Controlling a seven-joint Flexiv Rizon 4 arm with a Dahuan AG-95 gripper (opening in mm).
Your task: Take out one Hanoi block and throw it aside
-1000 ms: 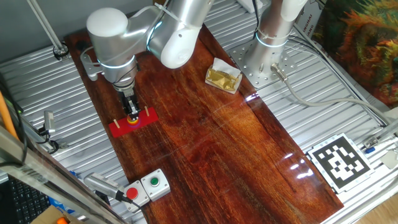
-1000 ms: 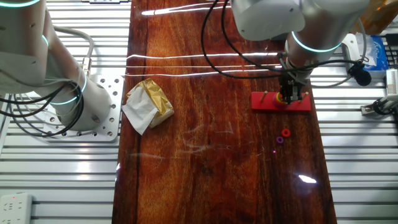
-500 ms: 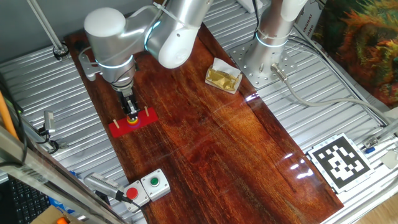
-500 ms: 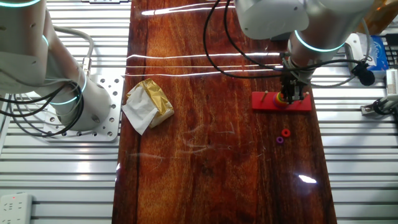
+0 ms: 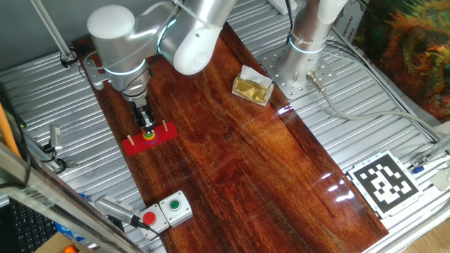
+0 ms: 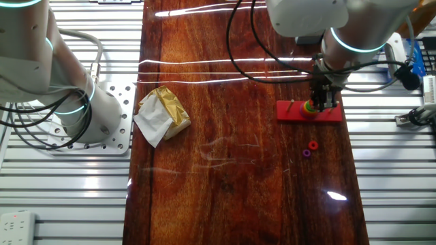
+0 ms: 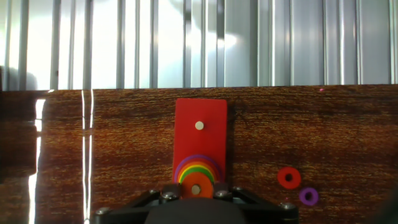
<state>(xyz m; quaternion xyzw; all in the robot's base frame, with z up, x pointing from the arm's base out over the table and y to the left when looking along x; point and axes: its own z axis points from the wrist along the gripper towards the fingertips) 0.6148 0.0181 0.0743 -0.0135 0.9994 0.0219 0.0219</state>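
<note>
The Hanoi block (image 7: 196,185) is a small orange ring on top of the stack of yellow, green and purple discs. The stack sits on a peg of the red base (image 7: 199,140). My gripper (image 7: 196,194) stands straight over the stack, with a finger against each side of the orange ring. From the side, the gripper (image 5: 147,128) reaches down to the stack on the red base (image 5: 133,144). In the other fixed view the gripper (image 6: 320,105) covers most of the stack on the base (image 6: 293,112).
A tiny red ring (image 7: 288,178) and a tiny purple ring (image 7: 308,196) lie on the wood right of the base. A crumpled gold wrapper (image 6: 162,114) lies near the board's edge, by the second arm. A button box (image 5: 166,209) sits at the near edge. A second arm's base (image 5: 299,67) stands behind.
The arm's upper body has shifted a little up and away over the last second. The fingers stay at the disc stack.
</note>
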